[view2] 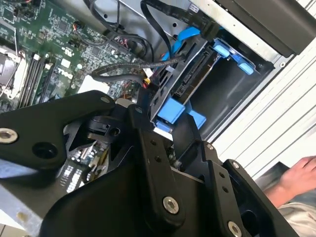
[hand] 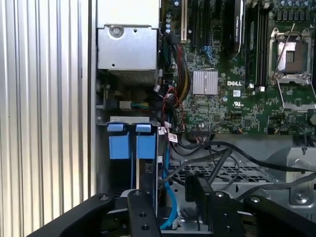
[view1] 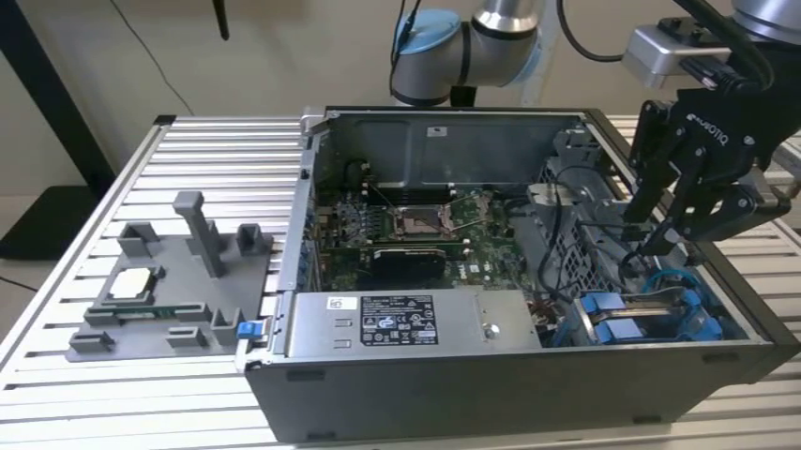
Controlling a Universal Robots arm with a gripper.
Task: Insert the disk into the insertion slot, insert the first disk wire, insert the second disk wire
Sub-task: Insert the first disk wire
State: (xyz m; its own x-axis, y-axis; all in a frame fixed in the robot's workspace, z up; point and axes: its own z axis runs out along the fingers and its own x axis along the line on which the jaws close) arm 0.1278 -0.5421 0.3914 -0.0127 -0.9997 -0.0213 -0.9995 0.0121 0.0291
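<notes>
The computer case [view1: 501, 375] lies open on the slatted table [view1: 126, 394], its motherboard [view1: 400, 225] facing up and the grey power-supply box [view1: 414, 323] along the near wall. The black gripper [view1: 654, 246] hangs over the open case at the exterior view's right, just above the insertion slot [view1: 639, 323] with its bright blue rails. The gripper is spread, with nothing between its fingers.

In the second wrist view the disk [view2: 192, 79] sits in that bay in its blue carrier, standing on edge, with its connector end turned toward the gripper. Black cables [view2: 123, 69] loop over the board and reach the disk's end; whether any is plugged in I cannot tell. A thin blue cable [hand: 165, 173] runs down beside the bay.

A grey fixture tray [view1: 163, 281] rests on the table at the exterior view's left. A person's hand [view2: 298, 175] is outside the case, above the table
</notes>
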